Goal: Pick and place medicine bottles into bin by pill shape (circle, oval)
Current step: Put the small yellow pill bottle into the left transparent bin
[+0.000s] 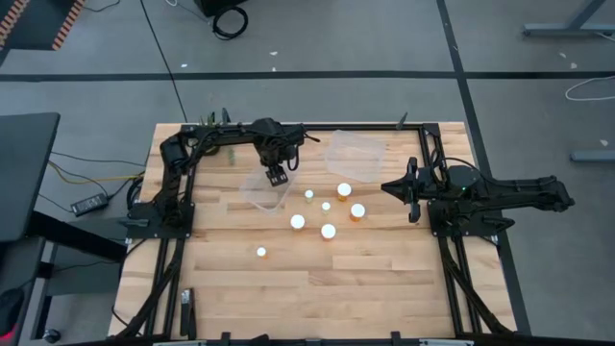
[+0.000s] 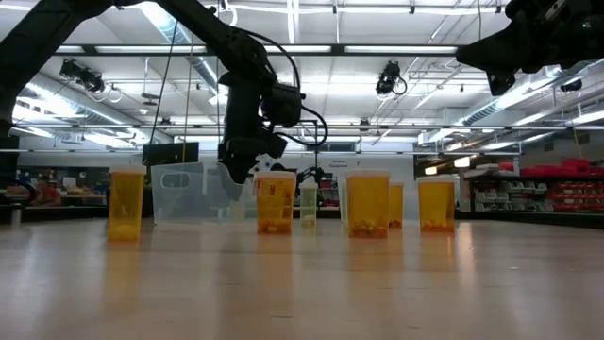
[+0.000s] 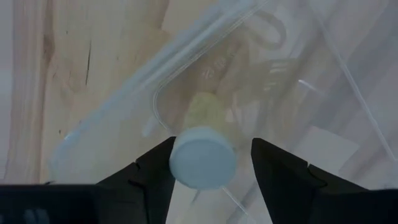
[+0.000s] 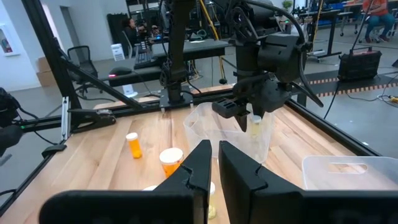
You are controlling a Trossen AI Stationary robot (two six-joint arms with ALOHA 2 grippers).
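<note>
I see my left tool (image 1: 277, 177) over the clear bin (image 1: 266, 192), open around a medicine bottle's white cap. Seven other bottles (image 1: 328, 231) stand on the counter (image 1: 384, 279). My right tool (image 1: 390, 187) waits near them, fingers almost together.

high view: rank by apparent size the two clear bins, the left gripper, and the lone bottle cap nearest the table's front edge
1. The two clear bins, left one and right one: look alike, not ranked.
2. left gripper, over the left bin.
3. lone bottle cap, smallest.
</note>
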